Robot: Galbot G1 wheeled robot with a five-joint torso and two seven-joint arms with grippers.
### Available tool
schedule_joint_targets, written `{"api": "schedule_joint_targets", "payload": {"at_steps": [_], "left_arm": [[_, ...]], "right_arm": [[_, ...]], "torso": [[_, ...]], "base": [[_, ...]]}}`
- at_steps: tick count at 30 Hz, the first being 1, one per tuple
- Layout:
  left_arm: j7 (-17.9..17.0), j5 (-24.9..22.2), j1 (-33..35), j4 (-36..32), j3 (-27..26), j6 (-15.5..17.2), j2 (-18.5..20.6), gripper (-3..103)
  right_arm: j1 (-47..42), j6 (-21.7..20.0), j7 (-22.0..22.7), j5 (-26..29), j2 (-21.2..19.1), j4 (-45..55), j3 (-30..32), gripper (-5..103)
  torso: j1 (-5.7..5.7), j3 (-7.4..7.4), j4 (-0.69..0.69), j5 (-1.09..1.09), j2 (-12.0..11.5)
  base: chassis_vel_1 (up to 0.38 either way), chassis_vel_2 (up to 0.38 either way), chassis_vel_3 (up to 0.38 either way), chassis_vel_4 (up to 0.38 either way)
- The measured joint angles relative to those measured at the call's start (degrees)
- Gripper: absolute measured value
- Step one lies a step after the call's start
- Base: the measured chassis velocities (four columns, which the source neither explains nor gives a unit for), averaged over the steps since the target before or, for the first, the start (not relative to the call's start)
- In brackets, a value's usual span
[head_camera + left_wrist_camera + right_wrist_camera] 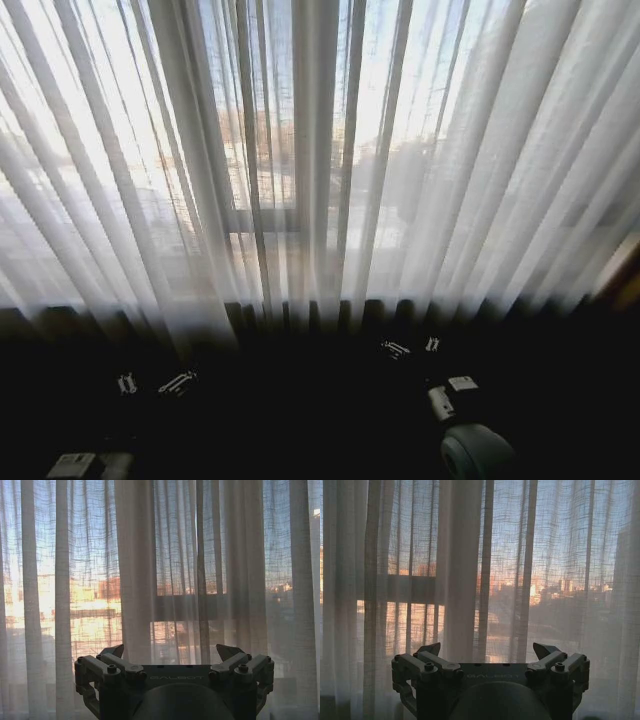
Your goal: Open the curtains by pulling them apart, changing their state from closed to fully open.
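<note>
- Across the whole window, the curtains (330, 170) hung closed, sheer white panels falling in long vertical folds from the top of the head view to the dark band below; they covered the glass from side to side, with a denser bunch of folds near the middle (137, 570) where the panels seemed to meet.
- Behind the fabric, the dark window frame (262, 220) and a sunlit cityscape showed through the weave, so nothing had been drawn aside.
- Low on the robot's left, the left claw (172, 652) was raised toward the cloth, its jaws spread wide and empty, one fingertip (114, 651) pointed at the thick central fold; in the head view it sat in the dark strip under the curtain hem (155, 383).
- Low on the robot's right, the right claw (490, 650) faced the curtains in the same way, jaws wide and holding nothing, with a fingertip (544, 650) clear of the fabric; the head view placed it nearer the centre (412, 347).
- Neither claw appeared to touch the curtains, though how near they were was hard to tell.
- By my reading the task was at its very start: the approach looked made, but gripping the inner edges and pulling the panels apart to either side was all still left.
</note>
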Motion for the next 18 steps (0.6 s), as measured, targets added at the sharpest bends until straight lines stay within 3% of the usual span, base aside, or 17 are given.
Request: {"api": "schedule_joint_targets", "payload": {"at_steps": [18], "left_arm": [[0.24,0.13,0.42,-0.08,0.26,-0.75,-0.44,100]], "right_arm": [[0.04,0.04,0.02,0.03,-0.13,-0.10,-0.03,100]], "torso": [[0.00,0.01,0.00,0.00,-0.01]], "base": [[-0.222,0.487,0.221,-0.497]]}}
